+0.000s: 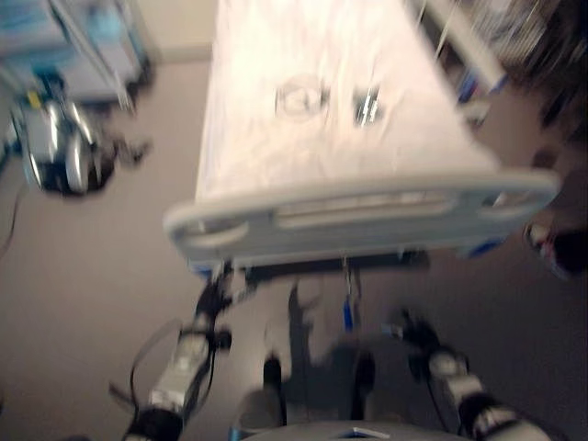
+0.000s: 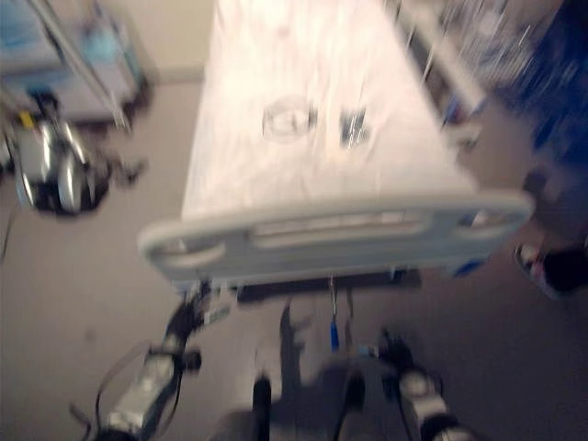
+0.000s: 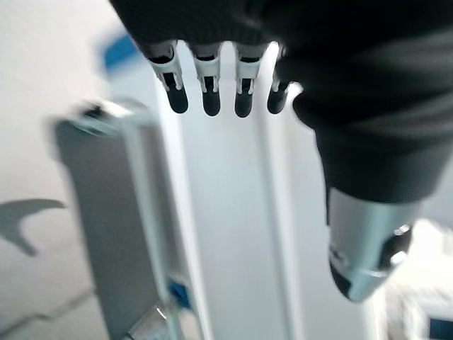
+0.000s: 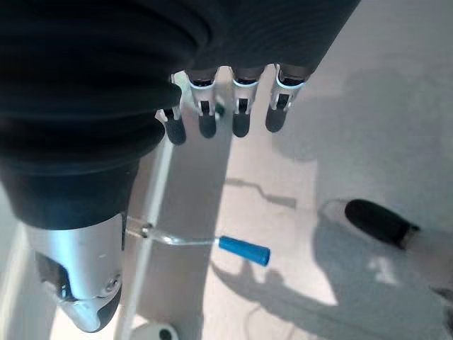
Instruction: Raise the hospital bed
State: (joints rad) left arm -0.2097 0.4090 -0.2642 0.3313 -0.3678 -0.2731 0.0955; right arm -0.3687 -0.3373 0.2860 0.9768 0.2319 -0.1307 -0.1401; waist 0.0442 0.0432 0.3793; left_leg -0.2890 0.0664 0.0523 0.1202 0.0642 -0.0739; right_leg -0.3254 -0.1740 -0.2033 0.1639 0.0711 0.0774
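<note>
The hospital bed has a white sheeted mattress (image 1: 312,138) and a grey footboard (image 1: 358,220) facing me. Under the footboard's middle hangs a thin metal crank with a blue handle (image 1: 347,315), which shows close in the right wrist view as the blue handle (image 4: 244,250). My left hand (image 1: 213,299) is low by the footboard's left corner, fingers (image 3: 211,88) relaxed before the bed's grey frame (image 3: 106,234), holding nothing. My right hand (image 1: 409,329) hovers to the right of the crank, fingers (image 4: 241,113) straight, apart from the handle.
A round clear item (image 1: 300,96) and a small metal item (image 1: 367,106) lie on the sheet. Silver and black equipment (image 1: 64,147) stands on the floor at left, a cart (image 1: 73,46) behind it. A person's shoe (image 1: 551,246) is at the bed's right.
</note>
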